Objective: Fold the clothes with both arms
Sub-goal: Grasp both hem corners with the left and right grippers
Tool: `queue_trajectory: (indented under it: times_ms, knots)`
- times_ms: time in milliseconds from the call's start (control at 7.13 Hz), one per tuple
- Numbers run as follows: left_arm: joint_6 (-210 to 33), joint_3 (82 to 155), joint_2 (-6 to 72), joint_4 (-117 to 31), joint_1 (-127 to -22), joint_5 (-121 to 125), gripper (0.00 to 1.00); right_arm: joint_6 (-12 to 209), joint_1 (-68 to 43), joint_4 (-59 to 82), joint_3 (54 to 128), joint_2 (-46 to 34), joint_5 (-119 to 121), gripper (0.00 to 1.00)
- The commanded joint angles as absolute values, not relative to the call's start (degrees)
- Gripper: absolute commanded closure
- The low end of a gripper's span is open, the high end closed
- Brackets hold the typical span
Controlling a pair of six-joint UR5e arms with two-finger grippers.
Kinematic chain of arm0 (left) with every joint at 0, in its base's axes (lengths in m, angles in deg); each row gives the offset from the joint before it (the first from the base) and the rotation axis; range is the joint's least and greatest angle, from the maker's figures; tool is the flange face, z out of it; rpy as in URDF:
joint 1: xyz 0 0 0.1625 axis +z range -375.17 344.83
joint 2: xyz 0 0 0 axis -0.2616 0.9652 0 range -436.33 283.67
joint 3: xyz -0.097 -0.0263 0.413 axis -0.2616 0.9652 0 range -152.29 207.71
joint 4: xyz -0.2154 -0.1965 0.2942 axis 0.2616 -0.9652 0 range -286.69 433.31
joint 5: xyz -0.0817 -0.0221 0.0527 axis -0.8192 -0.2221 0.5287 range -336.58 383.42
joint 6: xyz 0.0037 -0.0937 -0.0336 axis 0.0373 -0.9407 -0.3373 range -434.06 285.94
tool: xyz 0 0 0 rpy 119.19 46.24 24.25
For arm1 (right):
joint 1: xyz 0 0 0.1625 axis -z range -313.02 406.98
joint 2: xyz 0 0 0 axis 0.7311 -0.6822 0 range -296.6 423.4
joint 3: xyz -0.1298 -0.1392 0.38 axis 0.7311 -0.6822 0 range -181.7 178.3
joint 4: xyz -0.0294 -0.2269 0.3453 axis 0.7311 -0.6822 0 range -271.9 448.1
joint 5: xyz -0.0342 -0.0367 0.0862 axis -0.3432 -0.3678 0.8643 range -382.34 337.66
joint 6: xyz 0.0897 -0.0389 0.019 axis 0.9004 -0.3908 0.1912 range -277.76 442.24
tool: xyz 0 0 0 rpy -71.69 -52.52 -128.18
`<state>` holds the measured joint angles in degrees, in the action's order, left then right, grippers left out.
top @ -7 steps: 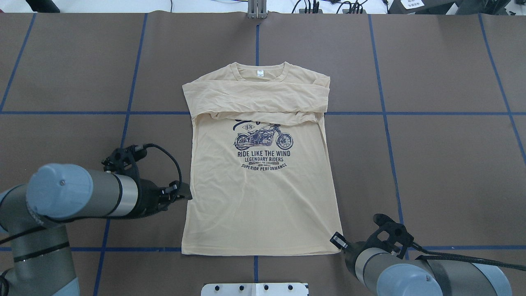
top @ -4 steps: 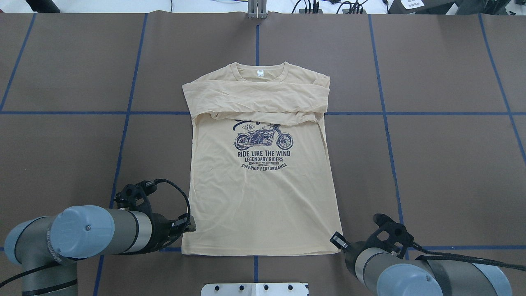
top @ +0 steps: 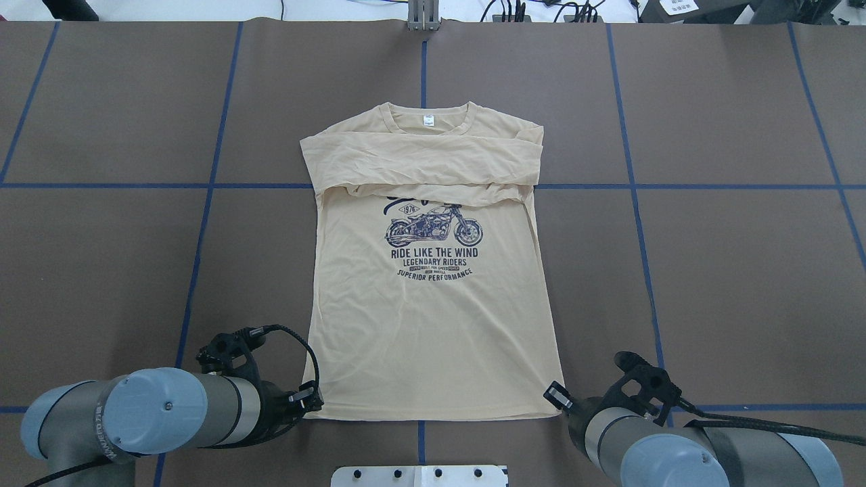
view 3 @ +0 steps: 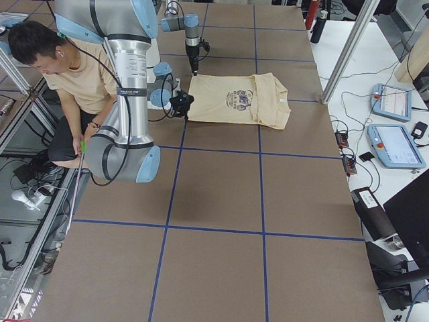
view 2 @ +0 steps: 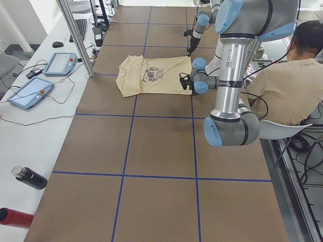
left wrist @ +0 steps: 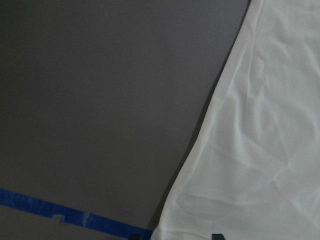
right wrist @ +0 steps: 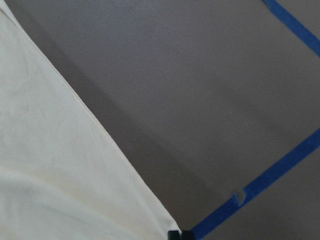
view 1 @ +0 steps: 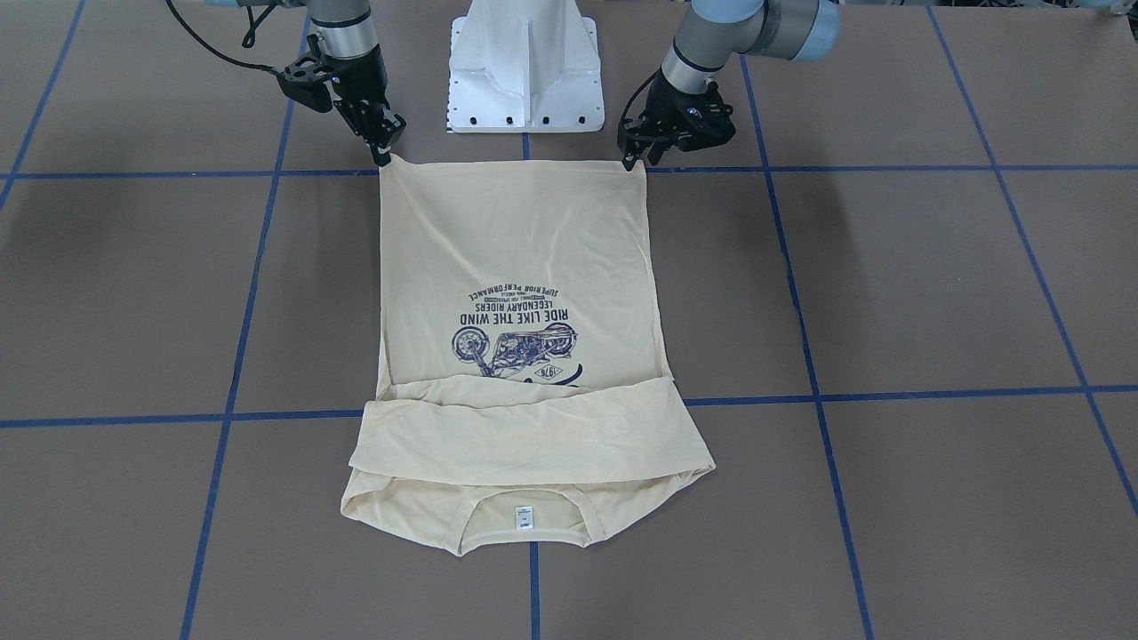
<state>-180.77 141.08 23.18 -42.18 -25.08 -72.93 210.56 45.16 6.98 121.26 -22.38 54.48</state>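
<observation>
The cream-yellow T-shirt lies flat and print-up on the brown table, with its sleeves folded across the chest and its collar at the far side. It also shows in the front view. My left gripper is low at the hem's left corner; it is half open; I cannot tell whether it is closing. My right gripper is shut on the hem's right corner, which rises to a small peak. The left wrist view shows the shirt's side edge. The right wrist view shows the corner at a black fingertip.
The white pedestal base stands just behind the hem, between the arms. Blue tape lines cross the brown table. A seated person is behind the robot. Tablets and a dark bottle lie on the white side bench.
My left arm has moved back along the shirt's left edge, from mid-length to the hem corner. The right arm and the shirt have not moved.
</observation>
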Motion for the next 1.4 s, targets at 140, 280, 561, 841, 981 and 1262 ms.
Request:
queue_trajectory:
  times_ms: [140, 280, 561, 841, 981, 1262]
  knots:
    - [-180.93, 140.83, 23.17, -42.09, -25.01, -73.00, 0.87, 210.56, 45.22, 6.98, 121.26, -22.39, 54.48, 1.00]
    - [-180.94, 140.92, 23.17, -42.09, -25.01, -73.09, 1.00, 210.56, 45.22, 6.98, 121.26, -22.39, 54.48, 1.00]
    - [-180.76, 142.40, 23.08, -42.09, -25.45, -73.61, 1.00, 210.56, 45.22, 6.98, 121.61, -22.30, 54.48, 1.00]
    - [-180.85, 148.70, 21.42, -41.75, -25.89, -75.53, 1.00, 210.56, 45.14, 6.98, 125.10, -24.30, 54.56, 1.00]
    - [-180.76, 153.18, 20.97, -38.70, -25.98, -76.68, 1.00, 210.56, 45.14, 6.89, 128.52, -26.23, 54.56, 1.00]
    - [-179.80, 157.87, 21.76, -33.84, -29.90, -80.29, 1.00, 210.39, 42.09, 6.89, 131.88, -26.78, 54.74, 1.00]
